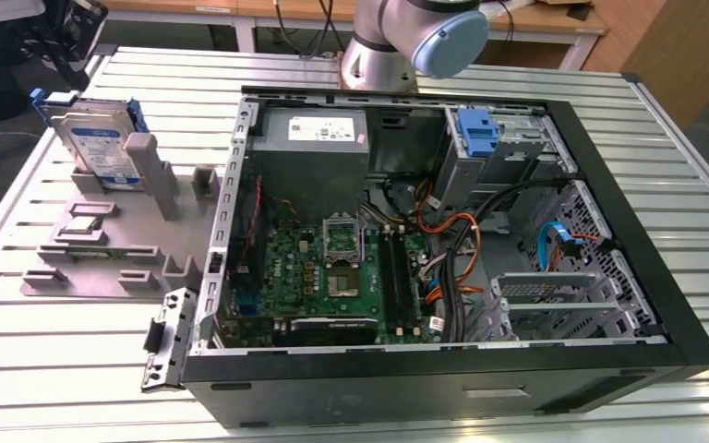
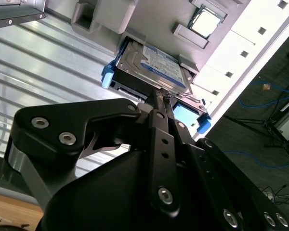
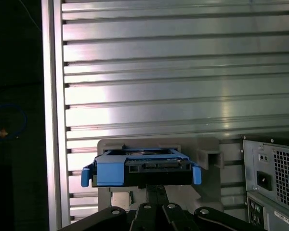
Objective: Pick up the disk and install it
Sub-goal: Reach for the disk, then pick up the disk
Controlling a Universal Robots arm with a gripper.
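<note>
The disk (image 1: 93,143), a silver drive with a blue-and-white label in a blue carrier, stands on edge in a grey holder (image 1: 108,254) at the exterior view's left, beside the open computer case (image 1: 663,305). In both wrist views the disk (image 2: 154,65) (image 3: 142,168) lies beyond my gripper's tips, still seated in the holder. My gripper (image 2: 162,96) (image 3: 155,190) is lined up with the disk's edge, its two thin fingers pressed together with nothing between them. Whether the tips touch the disk I cannot tell.
The arm's base (image 1: 404,41) stands behind the case. Inside are a grey power-supply box (image 1: 324,134), the green motherboard (image 1: 330,268), cables, and a bay with a lone blue bracket (image 1: 480,134). A small chip (image 1: 84,224) lies on the holder. Ribbed aluminium tabletop (image 1: 71,341) surrounds everything.
</note>
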